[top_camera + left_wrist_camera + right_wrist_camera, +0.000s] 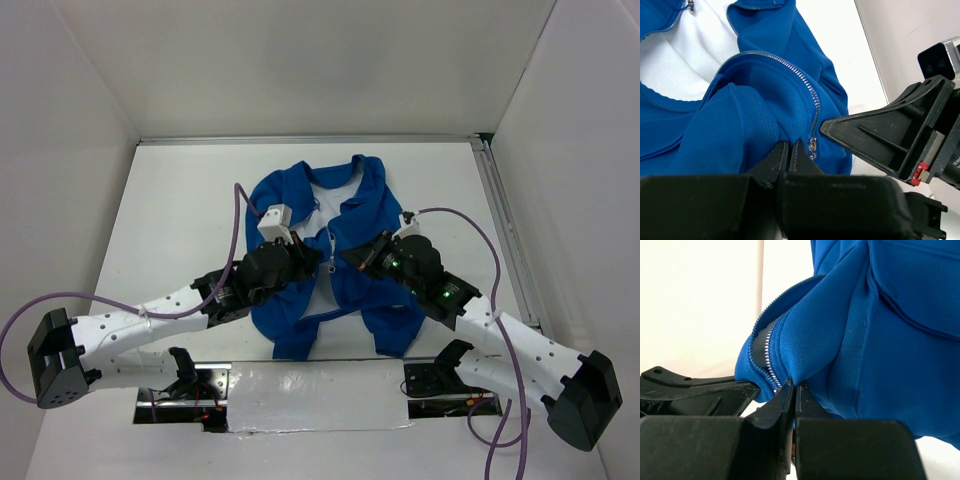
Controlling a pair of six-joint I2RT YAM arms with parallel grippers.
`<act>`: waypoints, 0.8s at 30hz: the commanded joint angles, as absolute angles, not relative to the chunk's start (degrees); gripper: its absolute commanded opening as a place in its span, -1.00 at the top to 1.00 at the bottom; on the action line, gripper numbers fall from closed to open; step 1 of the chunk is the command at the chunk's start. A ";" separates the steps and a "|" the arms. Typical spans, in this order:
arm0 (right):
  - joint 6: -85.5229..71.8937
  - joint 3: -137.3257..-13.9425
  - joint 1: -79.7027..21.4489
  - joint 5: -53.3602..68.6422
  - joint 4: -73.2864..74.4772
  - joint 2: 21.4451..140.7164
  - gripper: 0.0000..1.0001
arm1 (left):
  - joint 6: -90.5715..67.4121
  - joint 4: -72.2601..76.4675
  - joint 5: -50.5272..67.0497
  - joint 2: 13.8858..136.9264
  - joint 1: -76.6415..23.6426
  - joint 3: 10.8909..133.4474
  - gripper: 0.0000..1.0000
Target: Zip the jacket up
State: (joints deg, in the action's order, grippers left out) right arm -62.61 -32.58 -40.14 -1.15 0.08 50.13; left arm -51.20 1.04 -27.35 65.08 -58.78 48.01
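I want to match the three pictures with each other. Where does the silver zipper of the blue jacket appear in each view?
Top external: the zipper is a short pale line at the centre, hard to follow.
Left wrist: the zipper curves from upper left down to lower centre.
Right wrist: the zipper is a curved row of teeth left of centre.
Shared landmark: the blue jacket around it.

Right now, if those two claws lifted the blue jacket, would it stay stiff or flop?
Probably floppy: the jacket bunches into soft folds where the left gripper and right gripper pinch it. It would likely sag between them. The matte fabric probably won't slip easily.
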 commanded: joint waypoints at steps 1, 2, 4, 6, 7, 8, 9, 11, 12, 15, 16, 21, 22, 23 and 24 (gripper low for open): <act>-63.45 -35.51 -40.52 -1.85 -0.44 49.57 1.00 | -50.36 2.29 -30.05 64.95 -59.76 49.75 1.00; -63.63 -35.77 -40.52 -2.19 1.21 49.22 1.00 | -50.54 1.07 -30.75 65.30 -59.77 49.92 1.00; -63.81 -36.03 -40.52 -2.55 1.93 48.96 1.00 | -51.15 0.18 -31.55 65.48 -60.29 50.10 1.00; -63.81 -35.34 -40.60 -2.64 1.41 48.17 1.00 | -50.63 0.53 -32.52 65.83 -60.99 49.84 1.00; -63.72 -35.07 -40.52 -2.81 0.97 47.82 1.00 | -50.45 0.79 -32.69 65.74 -61.26 49.83 1.00; -63.46 -34.81 -40.52 -2.81 0.36 47.55 1.00 | -50.45 0.88 -32.09 65.83 -61.26 49.92 1.00; -63.46 -34.37 -40.52 -2.81 0.44 47.46 1.00 | -50.88 0.53 -31.56 65.83 -61.26 50.36 1.00; -63.02 -34.19 -40.52 -2.81 -1.84 47.55 1.00 | -52.03 0.26 -29.98 65.74 -61.26 50.71 1.00; -62.76 -34.19 -40.60 -2.81 -2.63 47.72 1.00 | -52.21 0.18 -29.19 65.31 -61.35 50.45 1.00; -62.05 -34.10 -40.60 -1.23 -4.04 48.42 1.00 | -51.51 2.01 -26.64 64.43 -61.26 49.31 1.00; -61.79 -33.49 -40.52 -0.27 -4.83 48.43 1.00 | -51.68 2.72 -26.37 63.90 -61.35 48.87 1.00; -61.61 -32.52 -40.52 1.58 -6.85 47.90 1.00 | -52.03 2.55 -25.49 63.72 -61.35 49.39 1.00; -61.52 -32.00 -40.52 1.84 -7.12 47.81 1.00 | -52.90 2.29 -25.40 63.72 -61.26 49.74 1.00; -61.61 -31.47 -40.69 2.72 -7.73 47.55 1.00 | -53.35 2.11 -25.23 63.63 -61.26 49.92 1.00; -62.13 -30.25 -40.52 3.07 -9.04 47.03 1.00 | -54.31 1.41 -25.14 63.55 -61.35 50.27 1.00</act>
